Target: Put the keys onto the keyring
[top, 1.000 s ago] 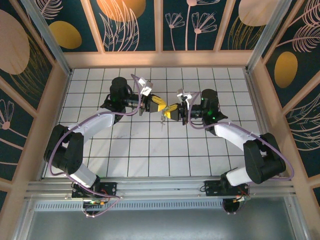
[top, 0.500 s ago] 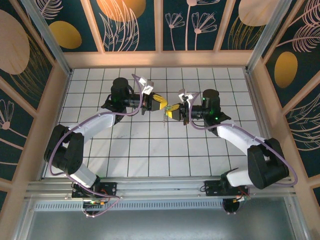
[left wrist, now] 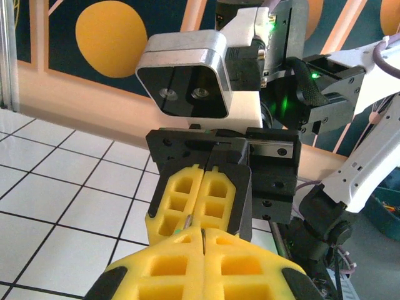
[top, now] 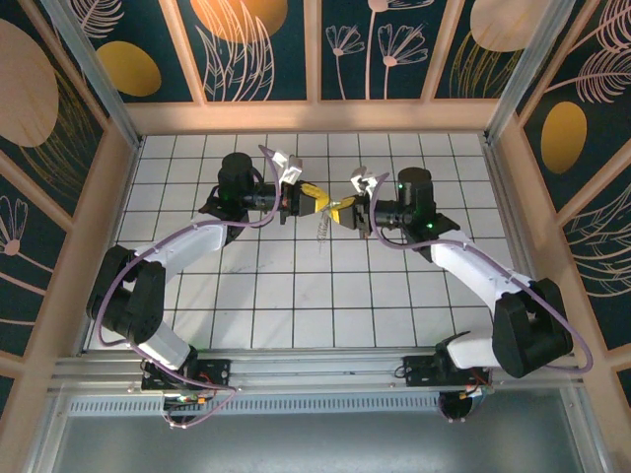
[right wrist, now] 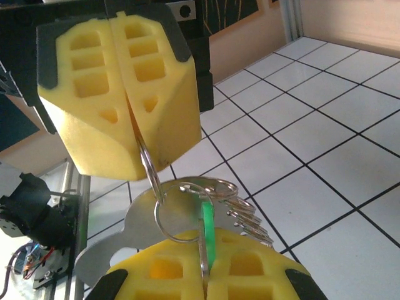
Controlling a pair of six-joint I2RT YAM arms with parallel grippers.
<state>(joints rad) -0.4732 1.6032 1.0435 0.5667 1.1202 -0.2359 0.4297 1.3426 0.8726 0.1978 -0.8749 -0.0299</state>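
Note:
Over the middle of the tiled floor my two grippers meet tip to tip. My left gripper [top: 315, 200] is shut on the thin silvery keyring [right wrist: 147, 164], whose edge shows between its yellow fingertips [left wrist: 187, 247]. My right gripper [top: 344, 211] is shut on the keys, gripping the green-headed one [right wrist: 208, 232]. A smaller ring [right wrist: 164, 215] links that key to the keyring, and several silver key blades [right wrist: 253, 219] fan out to the right. A flat silvery plate [right wrist: 115, 250] hangs behind them. The bunch dangles below the fingertips [top: 320, 229].
White tiled floor [top: 296, 286] lies under both arms, walled by wooden frame panels [top: 315, 116]. The right arm's camera housing [left wrist: 187, 78] and black wrist [left wrist: 275, 156] sit directly ahead of the left gripper.
My right gripper has moved slightly forward and right. The left gripper has barely moved. Both stay shut.

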